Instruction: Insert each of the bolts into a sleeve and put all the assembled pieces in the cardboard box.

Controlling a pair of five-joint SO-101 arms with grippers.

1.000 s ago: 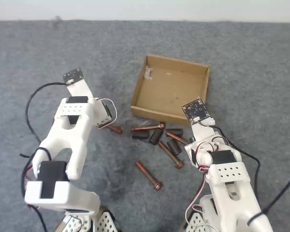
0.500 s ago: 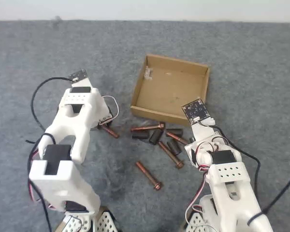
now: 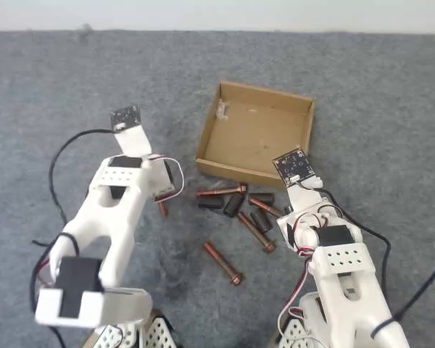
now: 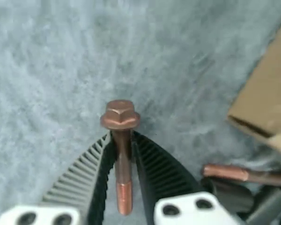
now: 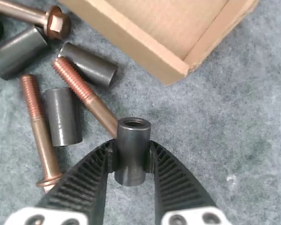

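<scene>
The cardboard box (image 3: 232,171) sits just behind the pile (image 3: 239,206). The left arm (image 3: 116,210) has swung closer to that pile (good for joining up), and the left gripper (image 4: 123,140) pinches a bolt (image 4: 120,117). The right gripper (image 5: 132,159) stayed put, squeezing a sleeve (image 5: 132,136). From above, both held pieces mostly hide under the arms.

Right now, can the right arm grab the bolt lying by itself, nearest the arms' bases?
Probably not yet. Its fingers are shut on a sleeve, so they are occupied. The bolt itself lies alone on the carpet with nothing over it, so the way looks free once the sleeve is put down.
</scene>
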